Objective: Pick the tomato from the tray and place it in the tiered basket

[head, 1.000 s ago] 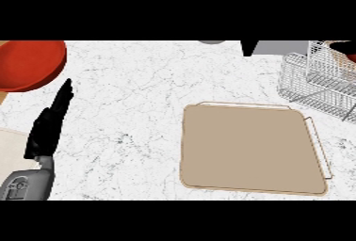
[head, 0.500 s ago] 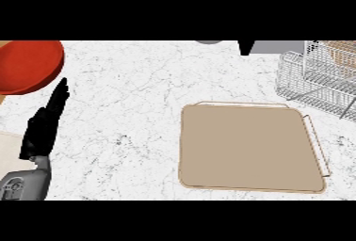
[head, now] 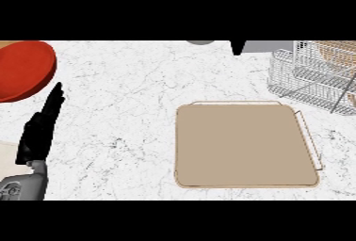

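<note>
My left hand (head: 40,129) rests at the view's left edge, fingers straight and empty — beside a red plate (head: 24,68). The tan tray (head: 243,146) lies bare at centre-right, the wire tiered basket (head: 316,75) beyond it — I cannot see the tomato.

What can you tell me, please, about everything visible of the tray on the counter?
The tray is a flat, rounded rectangle, tan and matte, with a thin lighter raised rim and slim handles at its far and right edges. It lies level on the white marble counter, right of centre, below the wire tiered basket. Nothing rests on it; no tomato shows.
</note>
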`<act>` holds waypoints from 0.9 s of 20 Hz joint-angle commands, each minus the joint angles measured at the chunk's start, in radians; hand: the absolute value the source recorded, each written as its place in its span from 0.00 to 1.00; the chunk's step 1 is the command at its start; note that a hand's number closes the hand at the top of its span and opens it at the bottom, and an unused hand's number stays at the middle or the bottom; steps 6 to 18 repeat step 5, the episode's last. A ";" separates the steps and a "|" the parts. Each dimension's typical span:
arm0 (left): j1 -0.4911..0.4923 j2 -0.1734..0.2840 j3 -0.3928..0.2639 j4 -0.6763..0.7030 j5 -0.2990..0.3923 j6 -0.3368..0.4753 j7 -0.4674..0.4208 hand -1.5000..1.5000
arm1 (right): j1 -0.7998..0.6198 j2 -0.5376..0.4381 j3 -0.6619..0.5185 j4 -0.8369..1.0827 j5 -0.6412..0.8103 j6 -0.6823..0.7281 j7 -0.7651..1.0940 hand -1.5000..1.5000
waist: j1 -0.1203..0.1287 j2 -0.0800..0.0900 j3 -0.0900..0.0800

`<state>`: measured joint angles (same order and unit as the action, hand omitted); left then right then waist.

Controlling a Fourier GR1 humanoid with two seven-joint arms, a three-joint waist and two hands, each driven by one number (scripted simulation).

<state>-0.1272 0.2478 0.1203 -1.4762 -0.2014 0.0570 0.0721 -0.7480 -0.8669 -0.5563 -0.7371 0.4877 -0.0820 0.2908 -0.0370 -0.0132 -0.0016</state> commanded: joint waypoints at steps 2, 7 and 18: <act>0.059 -0.011 -0.009 -0.076 -0.002 0.001 0.032 0.50 | 0.254 -0.044 -0.144 -0.143 -0.151 0.112 -0.087 0.00 | -0.012 -0.004 0.002; 0.000 0.007 0.014 0.000 0.001 -0.003 0.013 0.50 | 0.374 -0.033 -0.238 -0.251 -0.243 0.174 -0.104 0.00 | -0.022 -0.001 0.001; 0.000 0.007 0.014 0.000 0.001 -0.003 0.013 0.50 | 0.374 -0.033 -0.238 -0.251 -0.243 0.174 -0.104 0.00 | -0.022 -0.001 0.001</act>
